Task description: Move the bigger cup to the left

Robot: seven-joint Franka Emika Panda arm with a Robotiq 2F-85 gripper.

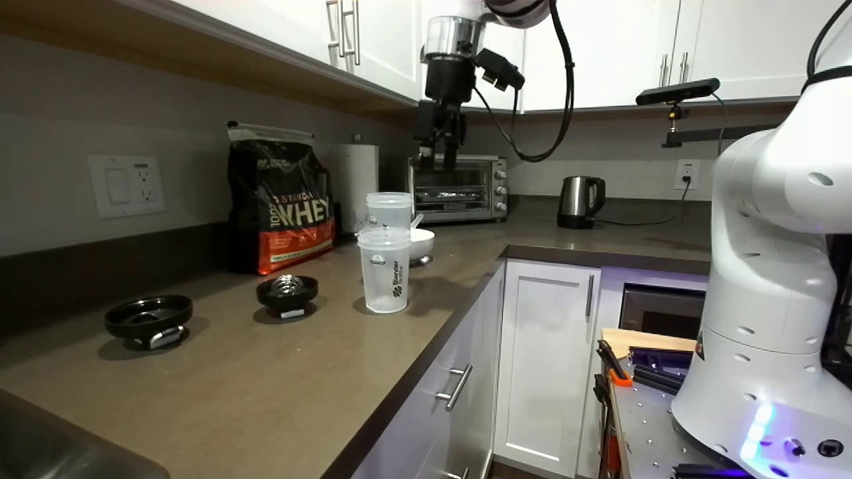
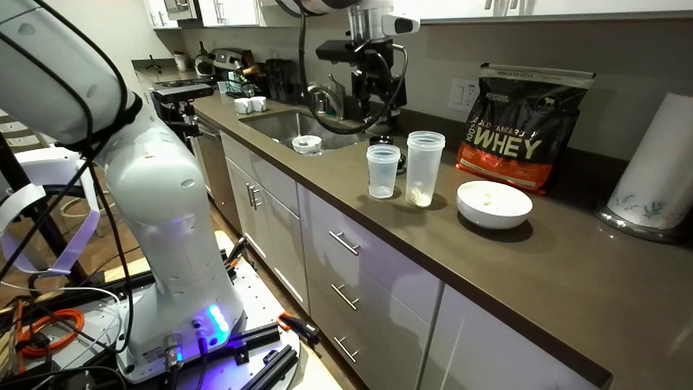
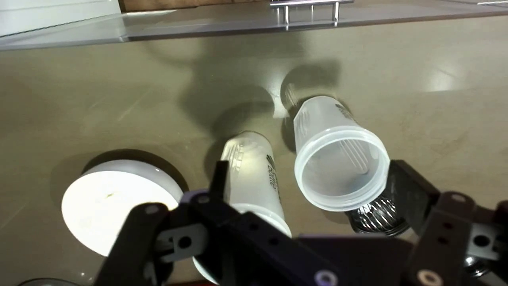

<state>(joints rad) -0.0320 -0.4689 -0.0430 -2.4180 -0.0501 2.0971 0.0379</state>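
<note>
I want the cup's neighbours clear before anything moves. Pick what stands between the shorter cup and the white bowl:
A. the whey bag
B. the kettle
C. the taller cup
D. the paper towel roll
C: in an exterior view the taller cup has the shorter cup on one side and the white bowl on the other, and the wrist view agrees.

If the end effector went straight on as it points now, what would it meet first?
Most likely the countertop, between its front edge and the shorter cup. The end effector points roughly down, its line seeming to pass close beside that cup; depth is unclear, so it might brush the rim.
</note>
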